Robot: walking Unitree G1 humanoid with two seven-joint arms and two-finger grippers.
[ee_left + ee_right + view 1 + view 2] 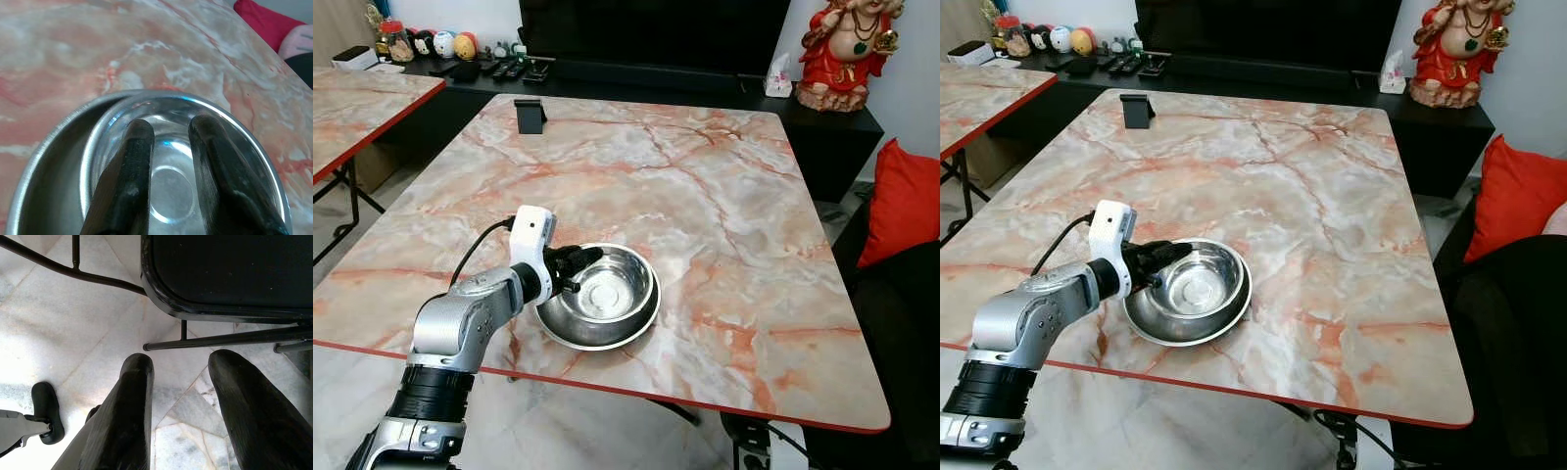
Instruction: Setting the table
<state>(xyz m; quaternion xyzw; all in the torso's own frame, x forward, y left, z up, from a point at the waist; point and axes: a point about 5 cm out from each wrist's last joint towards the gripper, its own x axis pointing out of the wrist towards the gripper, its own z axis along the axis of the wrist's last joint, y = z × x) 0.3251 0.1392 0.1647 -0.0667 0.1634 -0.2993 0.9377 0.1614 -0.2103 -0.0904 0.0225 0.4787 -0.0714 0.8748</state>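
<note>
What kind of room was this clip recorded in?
Most likely a home living or dining room: a marble-pattern table holds stacked steel bowls at the left gripper, with a low black cabinet carrying a red figurine behind, and a red cushion.

Near the far edge I see a black stand (530, 115) sitting on the marble. Behind it runs a low black cabinet (636, 76) with remotes (512, 69), a tissue pack (778, 78) and a red statue (847, 49) on top. To my right lies a red cushion (904, 201). A second marble table (357, 103) stands at left. Below my right wrist there's a black chair (230, 274) over pale floor tiles (63, 328).
</note>
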